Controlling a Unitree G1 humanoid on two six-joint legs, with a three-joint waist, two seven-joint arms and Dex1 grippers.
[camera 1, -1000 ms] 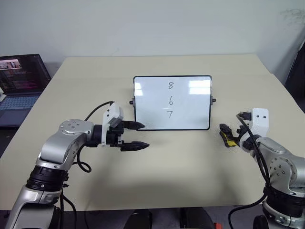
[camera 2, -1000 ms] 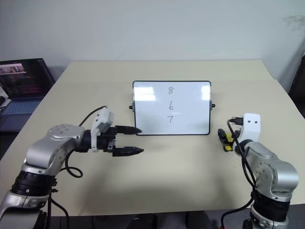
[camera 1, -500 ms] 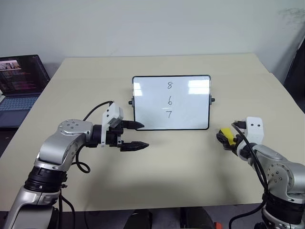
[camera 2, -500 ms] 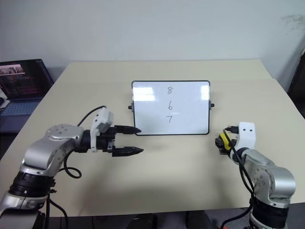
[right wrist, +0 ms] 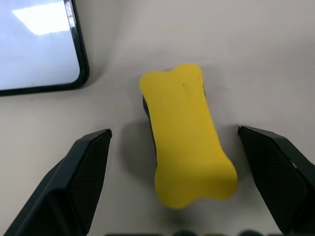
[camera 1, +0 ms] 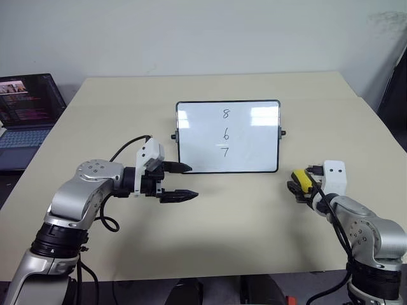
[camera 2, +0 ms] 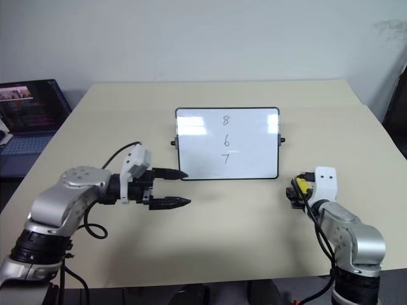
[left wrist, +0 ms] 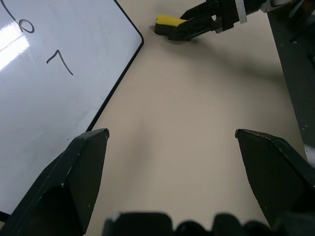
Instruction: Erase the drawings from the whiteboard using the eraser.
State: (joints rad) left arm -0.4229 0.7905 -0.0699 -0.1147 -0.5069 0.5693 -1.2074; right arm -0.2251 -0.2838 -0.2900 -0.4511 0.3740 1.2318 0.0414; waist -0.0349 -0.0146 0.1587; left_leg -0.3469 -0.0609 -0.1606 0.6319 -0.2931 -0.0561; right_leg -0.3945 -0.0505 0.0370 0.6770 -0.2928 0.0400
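Looking down from the head views, a small glossy white whiteboard (camera 1: 228, 136) with a thin black frame and black side knobs stands propped on the beige table (camera 1: 241, 216), with the drawings (camera 1: 226, 133), three thin dark digits 8, 6 and 7, stacked in a column near its middle. The left gripper (camera 1: 180, 182) hangs just beside the board's lower left corner, its two black fingers spread apart and holding nothing. To the right of the board, the small yellow eraser (camera 1: 301, 180) with a dark base lies on the table, largely covered by the right gripper (camera 2: 296, 192), so its full outline is hard to make out there. A dark open laptop (camera 1: 28, 114) sits at the far left, cut off by the picture edge. In the left wrist view, part of the board shows with the 7 and part of the 6, the rest cut off; beyond its corner the eraser (left wrist: 168, 22) lies between the dark fingers of the other gripper. In the right wrist view, the bone-shaped yellow eraser (right wrist: 186, 133) lies flat between the widely parted fingers (right wrist: 83, 172), touching neither, near the board's rounded corner (right wrist: 47, 46).
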